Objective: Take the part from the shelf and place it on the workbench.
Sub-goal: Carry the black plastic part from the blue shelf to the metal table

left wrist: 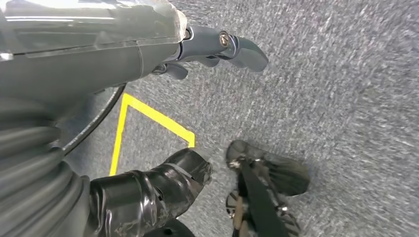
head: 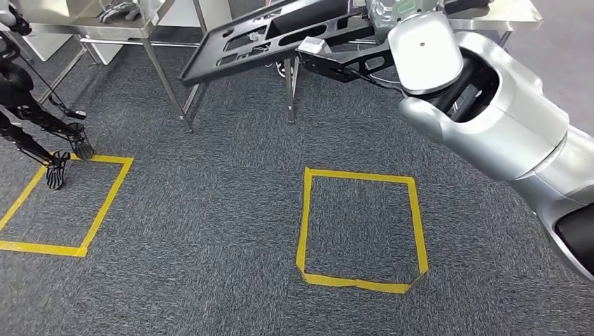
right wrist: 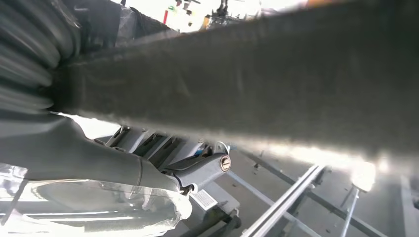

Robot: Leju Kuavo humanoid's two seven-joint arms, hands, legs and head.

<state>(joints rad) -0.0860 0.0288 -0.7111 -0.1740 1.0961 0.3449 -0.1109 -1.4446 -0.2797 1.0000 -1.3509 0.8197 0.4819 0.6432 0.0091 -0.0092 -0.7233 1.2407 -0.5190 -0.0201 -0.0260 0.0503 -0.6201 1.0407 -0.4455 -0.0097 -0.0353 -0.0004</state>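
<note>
Black plastic part (head: 270, 35) in right hand (right wrist: 148, 173), above grey carpet (head: 210, 224)

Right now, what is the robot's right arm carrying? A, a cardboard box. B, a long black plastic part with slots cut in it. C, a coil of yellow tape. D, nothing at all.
B: in the head view the long black slotted part sticks out ahead of the right arm, above the carpet, and the right hand holds a dark bar in its wrist view.
</note>
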